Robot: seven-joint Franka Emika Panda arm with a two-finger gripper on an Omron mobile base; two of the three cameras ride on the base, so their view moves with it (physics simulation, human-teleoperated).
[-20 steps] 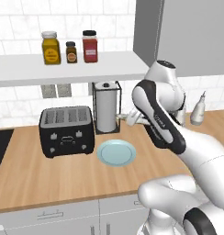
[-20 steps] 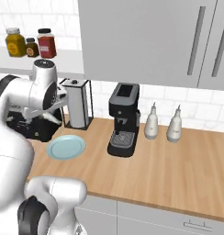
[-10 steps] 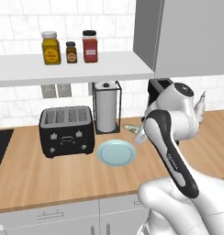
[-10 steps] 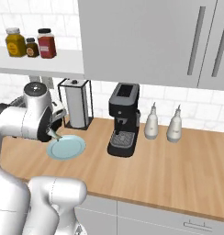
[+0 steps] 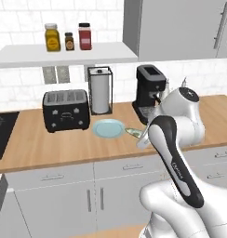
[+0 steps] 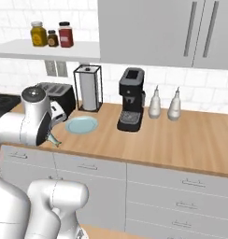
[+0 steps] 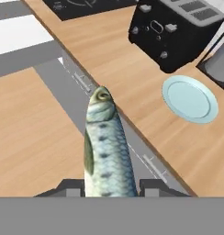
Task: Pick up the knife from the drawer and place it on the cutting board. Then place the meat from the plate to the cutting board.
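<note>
Meat: it's a fish (image 7: 107, 147), silvery-blue and scaly, not really a pale lump. It sits between the two dark finger tips at 6 o'clock in the hand view, head pointing toward 12.

Gripper: the gripper (image 7: 110, 186) is clamped around the fish's middle, jaws snug against both sides. In the left base view you can just see the fish (image 5: 134, 133) poking out past the arm, over the front part of the bench (image 5: 41, 148).

Plate: light blue plate (image 5: 108, 128), bare now, sitting between the black toaster (image 5: 66, 109) and the coffee machine (image 5: 150, 93). In the hand view the plate (image 7: 189, 98) is at about 3 o'clock from the fish's head.

Cutting board: can't spot it anywhere, and no knife either, just an open drawer at the left edge, so I can't say which way the board lies from the gripper.

Key relation: the fish's long axis runs straight along the gripper's line of sight, out over the bench edge and the cabinet fronts (image 7: 77, 82). My guess is the arm needs to swing toward wherever the board is, then lay the fish flat.

Risk: held around the middle, so it could swing or slip on a fast turn, I'd say.

Stage: second half of the job, meat off the plate, not yet placed.
</note>
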